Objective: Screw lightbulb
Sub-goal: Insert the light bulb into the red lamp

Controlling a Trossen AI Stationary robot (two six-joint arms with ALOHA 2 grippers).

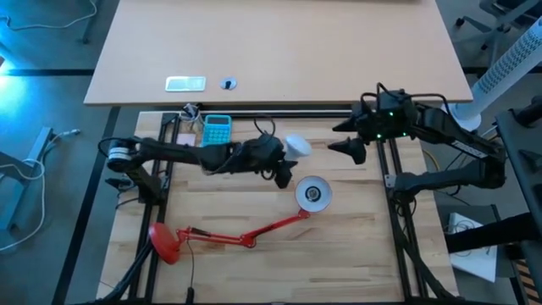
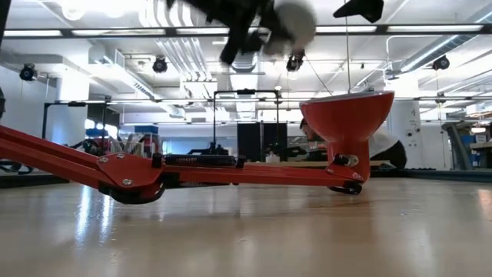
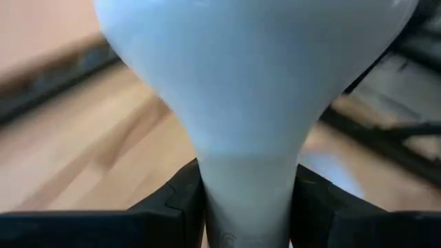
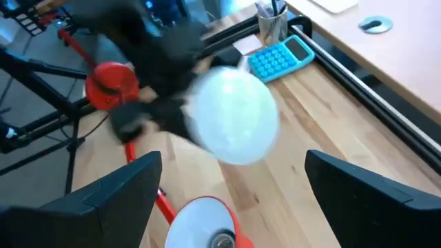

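Centre of the high view: the left gripper was clamped on the lightbulb's neck (dome pointing right), held above the lamp shade; the right gripper, fingers apart, waited just right.

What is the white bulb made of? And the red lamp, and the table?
The lightbulb, held by the left gripper, looks like frosted glass or matte plastic: smooth, milky, softly glossy. The red lamp seems painted metal, with a shiny shade and a bolted joint. The table looks like pale wooden boards, showing seams and a slight sheen.
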